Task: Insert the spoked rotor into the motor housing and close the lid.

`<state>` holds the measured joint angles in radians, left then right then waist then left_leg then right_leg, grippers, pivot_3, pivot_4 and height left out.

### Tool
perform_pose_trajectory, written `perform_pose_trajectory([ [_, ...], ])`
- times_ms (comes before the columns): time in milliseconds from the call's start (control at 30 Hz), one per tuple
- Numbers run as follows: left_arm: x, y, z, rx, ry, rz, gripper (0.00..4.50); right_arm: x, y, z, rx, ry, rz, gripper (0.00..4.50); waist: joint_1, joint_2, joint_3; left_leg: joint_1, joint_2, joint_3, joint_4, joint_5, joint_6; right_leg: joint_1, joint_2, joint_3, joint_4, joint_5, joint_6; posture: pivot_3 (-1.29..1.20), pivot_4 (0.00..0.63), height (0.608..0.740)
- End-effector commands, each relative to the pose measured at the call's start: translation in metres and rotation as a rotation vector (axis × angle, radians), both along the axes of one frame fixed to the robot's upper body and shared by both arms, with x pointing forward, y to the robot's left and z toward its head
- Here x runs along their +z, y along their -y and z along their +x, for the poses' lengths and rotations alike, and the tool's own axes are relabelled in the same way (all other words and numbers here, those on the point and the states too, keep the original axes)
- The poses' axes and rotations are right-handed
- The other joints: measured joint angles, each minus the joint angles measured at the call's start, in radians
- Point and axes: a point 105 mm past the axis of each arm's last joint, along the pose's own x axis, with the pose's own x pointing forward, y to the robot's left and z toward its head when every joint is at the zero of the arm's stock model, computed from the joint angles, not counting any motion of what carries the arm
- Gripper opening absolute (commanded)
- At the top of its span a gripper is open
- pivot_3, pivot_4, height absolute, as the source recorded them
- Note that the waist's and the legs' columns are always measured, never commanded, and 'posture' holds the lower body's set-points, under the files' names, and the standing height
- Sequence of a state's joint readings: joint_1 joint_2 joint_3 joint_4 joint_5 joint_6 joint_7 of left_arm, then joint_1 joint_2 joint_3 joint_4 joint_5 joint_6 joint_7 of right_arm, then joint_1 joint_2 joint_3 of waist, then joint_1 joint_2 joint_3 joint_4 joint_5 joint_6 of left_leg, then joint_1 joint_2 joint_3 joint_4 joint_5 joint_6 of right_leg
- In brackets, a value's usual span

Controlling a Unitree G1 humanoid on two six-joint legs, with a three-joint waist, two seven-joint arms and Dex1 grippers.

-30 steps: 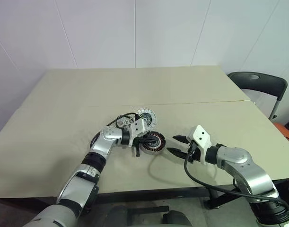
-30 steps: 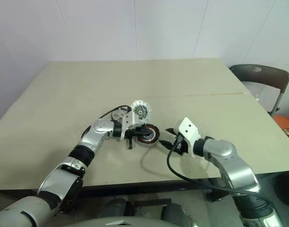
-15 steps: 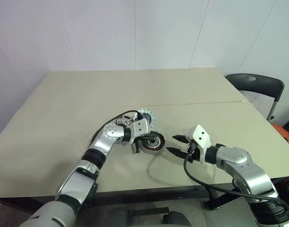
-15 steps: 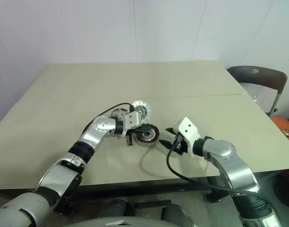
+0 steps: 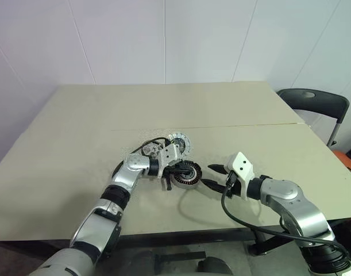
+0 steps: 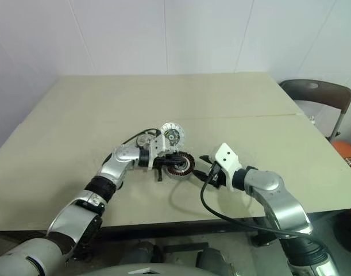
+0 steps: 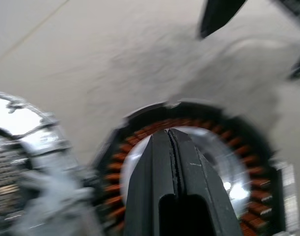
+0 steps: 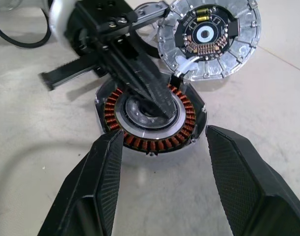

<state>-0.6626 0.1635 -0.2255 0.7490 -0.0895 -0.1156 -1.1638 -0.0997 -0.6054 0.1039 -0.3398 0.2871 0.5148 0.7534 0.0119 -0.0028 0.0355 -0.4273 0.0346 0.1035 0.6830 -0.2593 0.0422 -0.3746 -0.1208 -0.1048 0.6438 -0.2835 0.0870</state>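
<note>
The motor housing [image 8: 150,118], a dark puck with copper windings around a shiny silver centre, lies mid-table [image 5: 185,172]. My left gripper [image 8: 162,110] is shut, its tips down in that centre [image 7: 172,135]. The lid [image 8: 208,37] lies just behind the housing with its white-segmented face up [image 5: 179,142]. A small silver wheel, probably the spoked rotor [image 6: 145,138], lies behind my left wrist, partly hidden. My right gripper [image 5: 208,175] stands open just right of the housing, with nothing between its fingers [image 8: 108,157].
The beige table [image 5: 77,132] has a seam across its middle. A dark chair [image 5: 313,100] stands past its right edge. A black cable [image 5: 232,215] hangs from my right wrist over the front edge.
My left wrist has rolled a little over the housing, with the fingers staying shut. The right gripper, the housing and the lid have stayed where they were.
</note>
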Motion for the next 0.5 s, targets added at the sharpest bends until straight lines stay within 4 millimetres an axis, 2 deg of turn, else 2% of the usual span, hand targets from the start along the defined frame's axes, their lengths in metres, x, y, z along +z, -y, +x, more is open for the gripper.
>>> perform_pose_trajectory([
  [33, 0.047, -0.014, 0.011, 0.058, 0.015, -0.195, 0.05, 0.006, -0.004, 0.002, 0.015, 0.032, 0.014, 2.82, -0.001, 0.000, 0.001, 0.000, 0.000, 0.000, 0.000, 0.000, 0.000, 0.000, 0.000, 0.000, 0.000, 0.000, 0.000, 0.00, 0.000, 0.740],
  [100, 0.060, -0.031, 0.013, 0.100, -0.008, -0.264, 0.05, 0.006, -0.004, 0.003, 0.020, 0.030, 0.013, 2.82, -0.005, 0.000, 0.001, 0.000, 0.000, 0.000, 0.000, 0.000, 0.000, 0.000, 0.000, 0.000, 0.000, 0.000, 0.000, 0.00, 0.000, 0.740],
  [200, 0.065, -0.054, 0.010, 0.165, -0.045, -0.297, 0.05, 0.006, -0.004, 0.003, 0.025, 0.030, 0.012, 2.82, -0.014, 0.001, 0.001, 0.001, 0.001, 0.000, 0.000, 0.000, 0.000, 0.000, 0.000, 0.001, 0.000, 0.000, 0.000, 0.00, 0.000, 0.740],
  [400, 0.047, -0.111, -0.007, 0.352, -0.216, -0.316, 0.05, 0.008, -0.004, 0.001, 0.061, 0.023, 0.000, 2.82, -0.026, 0.002, 0.002, 0.001, 0.000, 0.000, -0.001, 0.000, 0.000, 0.000, 0.000, 0.001, 0.000, 0.001, 0.002, 0.00, 0.000, 0.740],
  [500, 0.038, -0.130, -0.010, 0.463, -0.277, -0.328, 0.59, 0.010, -0.003, 0.001, 0.070, 0.023, -0.006, 2.82, -0.019, 0.002, 0.003, 0.001, 0.000, -0.001, -0.001, -0.002, -0.003, 0.000, -0.001, 0.001, 0.000, 0.000, 0.000, 0.00, 0.000, 0.740],
])
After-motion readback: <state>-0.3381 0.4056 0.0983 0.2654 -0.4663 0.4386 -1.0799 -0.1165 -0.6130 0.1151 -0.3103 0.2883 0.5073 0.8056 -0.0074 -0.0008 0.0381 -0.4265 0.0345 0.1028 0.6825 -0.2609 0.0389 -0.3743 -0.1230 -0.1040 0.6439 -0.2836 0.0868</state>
